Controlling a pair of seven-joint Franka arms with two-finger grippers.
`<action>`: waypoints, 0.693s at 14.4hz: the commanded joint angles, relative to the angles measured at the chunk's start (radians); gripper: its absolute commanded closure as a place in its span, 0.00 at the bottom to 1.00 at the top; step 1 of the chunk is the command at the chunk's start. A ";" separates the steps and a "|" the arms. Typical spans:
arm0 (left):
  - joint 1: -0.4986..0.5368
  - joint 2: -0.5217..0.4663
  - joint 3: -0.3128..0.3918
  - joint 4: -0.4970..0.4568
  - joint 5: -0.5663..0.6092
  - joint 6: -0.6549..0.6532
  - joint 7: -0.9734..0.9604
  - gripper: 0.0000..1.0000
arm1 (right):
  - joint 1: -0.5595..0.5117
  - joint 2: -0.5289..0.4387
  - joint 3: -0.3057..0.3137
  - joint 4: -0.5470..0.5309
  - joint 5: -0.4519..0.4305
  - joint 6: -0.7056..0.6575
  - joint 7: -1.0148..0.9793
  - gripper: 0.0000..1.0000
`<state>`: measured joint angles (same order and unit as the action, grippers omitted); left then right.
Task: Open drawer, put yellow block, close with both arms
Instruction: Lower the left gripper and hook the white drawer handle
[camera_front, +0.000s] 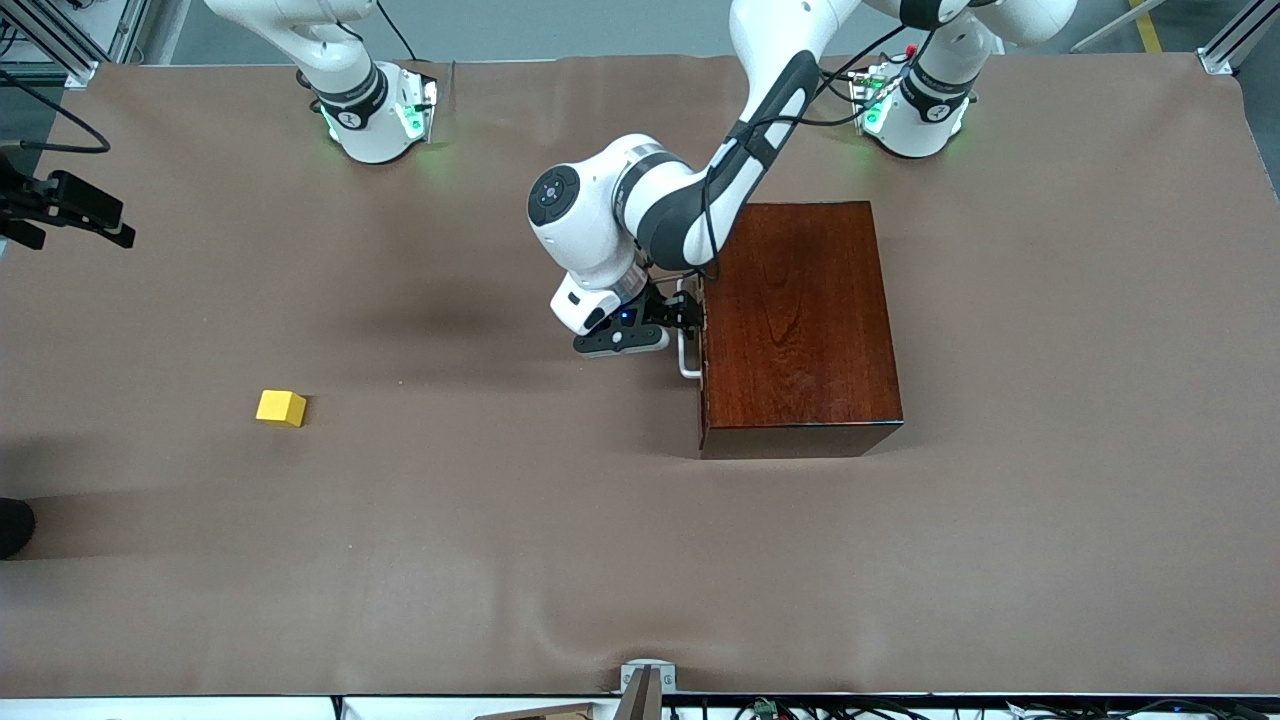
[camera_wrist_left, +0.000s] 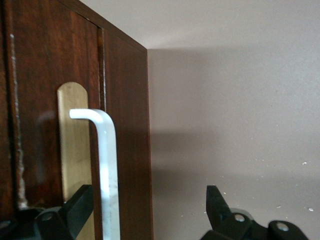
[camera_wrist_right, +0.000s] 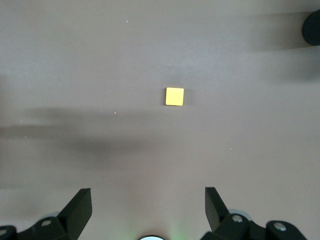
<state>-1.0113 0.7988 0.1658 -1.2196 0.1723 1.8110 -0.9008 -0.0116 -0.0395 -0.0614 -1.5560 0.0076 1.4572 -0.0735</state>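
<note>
A wide worktop (camera_front: 640, 560) is covered by a matte brown sheet with soft creases and faint shadows. Aluminium frame posts (camera_front: 1235, 40) stand at its corners beside a grey floor (camera_front: 560, 30). A black device (camera_front: 60, 205) juts in at one edge.

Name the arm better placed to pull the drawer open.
Left. Its gripper is open around the white U-shaped bar handle of the shut drawer in the reddish-brown wooden box.
</note>
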 joint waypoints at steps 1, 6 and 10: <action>-0.010 0.020 -0.009 0.025 0.023 0.002 0.008 0.00 | -0.013 -0.023 0.008 -0.016 0.014 -0.003 -0.011 0.00; -0.018 0.022 -0.017 0.025 0.012 0.033 -0.012 0.00 | -0.018 -0.023 0.008 -0.016 0.014 -0.005 -0.012 0.00; -0.018 0.030 -0.031 0.026 -0.002 0.111 -0.088 0.00 | -0.018 -0.023 0.008 -0.018 0.014 -0.005 -0.011 0.00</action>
<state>-1.0206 0.8036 0.1423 -1.2196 0.1727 1.8735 -0.9465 -0.0116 -0.0395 -0.0617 -1.5560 0.0076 1.4571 -0.0735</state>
